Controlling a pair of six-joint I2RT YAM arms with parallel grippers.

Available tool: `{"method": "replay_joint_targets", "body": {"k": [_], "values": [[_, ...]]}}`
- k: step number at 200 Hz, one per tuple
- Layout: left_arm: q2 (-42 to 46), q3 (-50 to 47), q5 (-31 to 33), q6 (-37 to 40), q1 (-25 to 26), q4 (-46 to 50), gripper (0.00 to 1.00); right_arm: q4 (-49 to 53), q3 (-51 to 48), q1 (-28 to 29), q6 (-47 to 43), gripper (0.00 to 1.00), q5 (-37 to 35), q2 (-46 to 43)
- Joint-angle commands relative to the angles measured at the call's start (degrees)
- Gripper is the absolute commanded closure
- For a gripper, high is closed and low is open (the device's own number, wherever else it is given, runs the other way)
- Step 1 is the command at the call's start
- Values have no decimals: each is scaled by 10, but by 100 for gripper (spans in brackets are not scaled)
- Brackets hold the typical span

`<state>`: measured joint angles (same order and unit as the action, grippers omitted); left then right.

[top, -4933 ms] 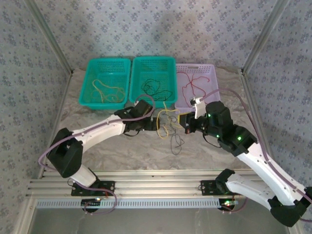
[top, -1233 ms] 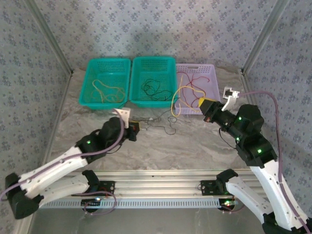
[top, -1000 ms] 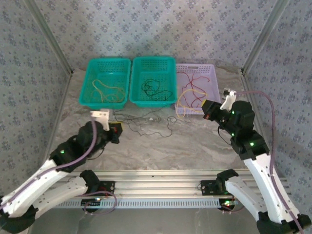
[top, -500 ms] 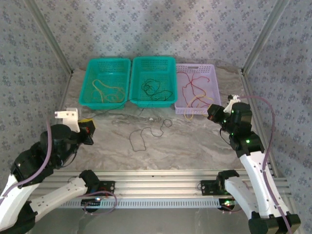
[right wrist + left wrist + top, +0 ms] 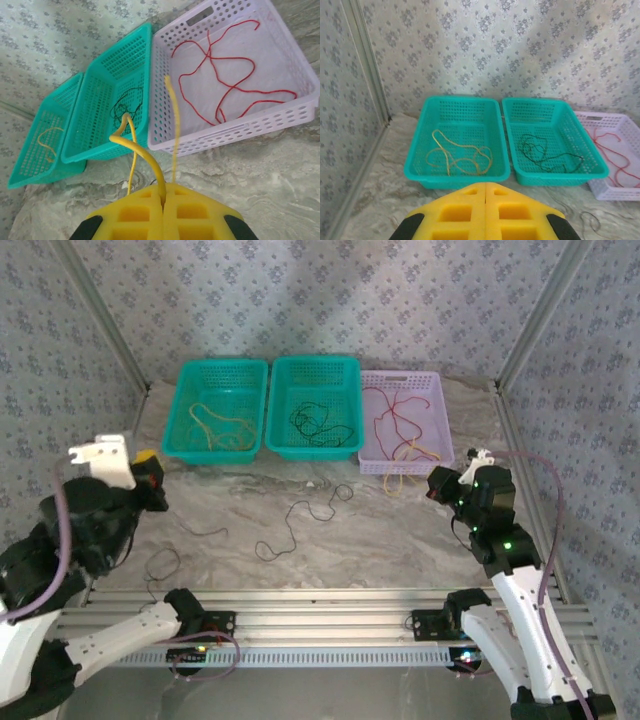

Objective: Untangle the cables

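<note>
Cables (image 5: 332, 510) lie apart: the black cable (image 5: 287, 520) sprawls sideways across the table (image 5: 400, 550), its near end closest to our left gripper (image 5: 486, 186), closed on nothing we can see. Our right gripper (image 5: 164, 192) pinches the yellow cable (image 5: 174, 130), which trails away toward the purple basket (image 5: 240, 131).

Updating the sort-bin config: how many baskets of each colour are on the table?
Teal: 2, the left teal basket and the middle teal basket
Lilac: 1, the lilac basket
Total: 3 baskets
</note>
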<state>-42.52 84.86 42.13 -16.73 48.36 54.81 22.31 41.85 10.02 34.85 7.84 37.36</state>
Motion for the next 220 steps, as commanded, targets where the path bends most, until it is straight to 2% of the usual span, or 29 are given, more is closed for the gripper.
{"method": "replay_joint_targets", "body": {"k": [1, 17, 41, 82, 95, 122, 142, 153, 165, 188, 212, 220], "values": [[-30, 5, 31, 66, -4, -60, 100, -40, -10, 10, -15, 100, 51, 1], [-50, -7, 15, 57, -6, -63, 100, -49, -3, 29, -15, 100, 90, 30], [-55, -54, -19, 30, -21, -80, 100, -79, 25, 96, -43, 100, 107, 82], [-11, -149, -90, -8, -75, -103, 99, -83, 189, 229, -108, 100, 135, 270], [8, -175, -83, -22, -86, -101, 93, -83, 256, 253, -119, 100, 153, 343], [75, -231, -82, -47, -93, -107, 73, -85, 401, 263, -103, 100, 214, 498], [102, -254, -67, -72, -94, -81, 54, -48, 544, 276, -106, 100, 265, 634], [108, -265, -70, -90, -94, -69, 43, -29, 613, 284, -109, 100, 268, 693], [107, -272, -69, -114, -96, -51, 35, -14, 698, 289, -101, 100, 279, 769], [104, -279, -45, -162, -95, -17, 26, 25, 901, 294, -80, 100, 315, 930], [108, -291, -39, -207, -95, 0, 24, 90, 1163, 300, -69, 100, 323, 1114], [107, -296, -41, -219, -96, 3, 23, 79, 1212, 299, -53, 100, 328, 1153]]}}
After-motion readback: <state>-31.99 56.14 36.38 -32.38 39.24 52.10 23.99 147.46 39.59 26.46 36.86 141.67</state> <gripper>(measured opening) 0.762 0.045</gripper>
